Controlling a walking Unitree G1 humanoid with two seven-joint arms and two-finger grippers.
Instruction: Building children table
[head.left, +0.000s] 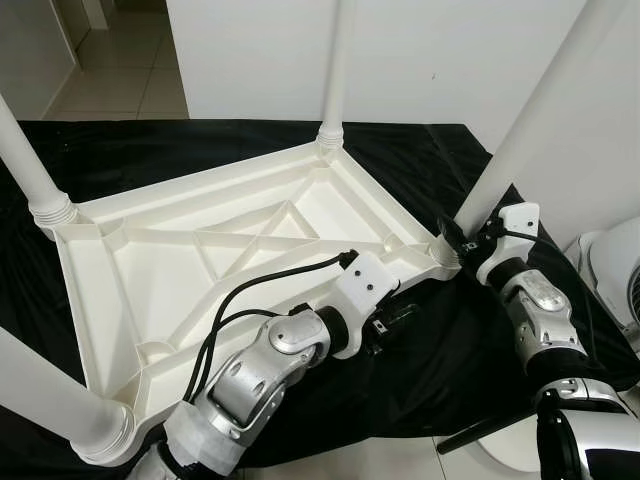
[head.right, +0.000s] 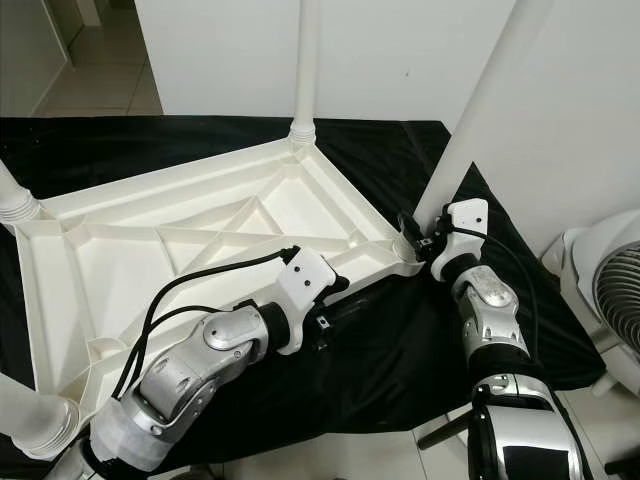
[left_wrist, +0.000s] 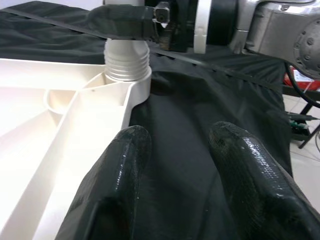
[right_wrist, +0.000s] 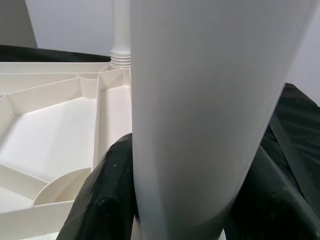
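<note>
the white plastic table top (head.left: 190, 250) lay upside down on a black cloth (head.left: 470, 340), ribbed underside facing up, with a white leg standing in each of its four corner sockets. my right gripper (head.left: 455, 238) was at the corner nearest my right side, and its two black fingers (right_wrist: 107, 200) were closed around the lower part of that leg (head.left: 530, 110), one finger on each side of the tube, just above the threaded collar where the leg met the socket. in the right wrist view the leg filled the space between the fingers and touched both. my left gripper (head.left: 400, 318) hovered low over the cloth just beside the near edge of the table top, pointing toward the same corner. its fingers (left_wrist: 120, 190) were spread apart with nothing between them, only black cloth beneath. the far leg (head.left: 335, 60) stood upright at the back corner, and two more legs (head.left: 30, 165) rose at my left. a white fan (head.right: 610, 300) stood on the floor at my right. i could read no brand, label or writing on anything.
</note>
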